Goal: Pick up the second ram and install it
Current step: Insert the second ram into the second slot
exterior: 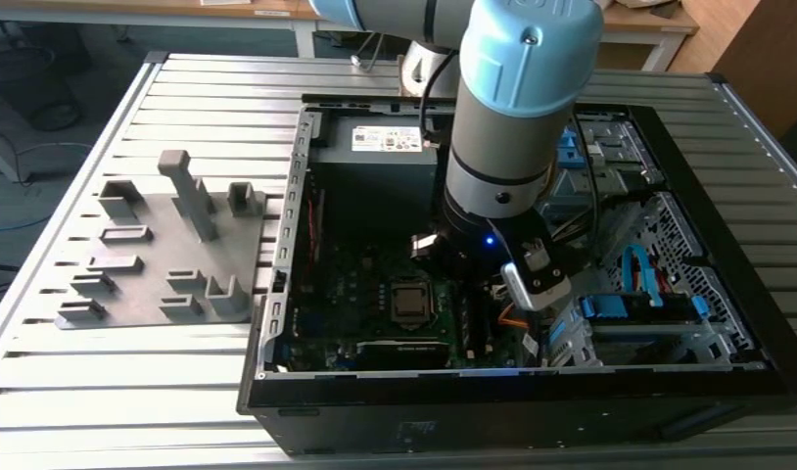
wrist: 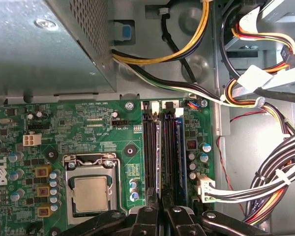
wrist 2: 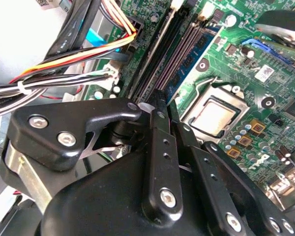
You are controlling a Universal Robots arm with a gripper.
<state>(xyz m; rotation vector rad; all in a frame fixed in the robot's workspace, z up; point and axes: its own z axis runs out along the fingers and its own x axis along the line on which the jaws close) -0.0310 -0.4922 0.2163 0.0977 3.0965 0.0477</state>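
Arm: reaches down into the open computer case (exterior: 530,387), around its middle in the exterior view.
Gripper (wrist: 161,209): fingers drawn together on the memory stick (wrist: 162,157).
Memory stick: edge-on, directly below the fingers, in the memory slots (wrist: 150,147) beside the processor (wrist: 90,193).
Long axis: along the slots, in line with the gripper.
Seating: cannot tell.

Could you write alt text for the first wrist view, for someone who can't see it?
Looking down into an open computer: the black gripper sits over the memory slots on a green motherboard, beside the square metal processor. Bundled wires run alongside, with a perforated metal box above the board.
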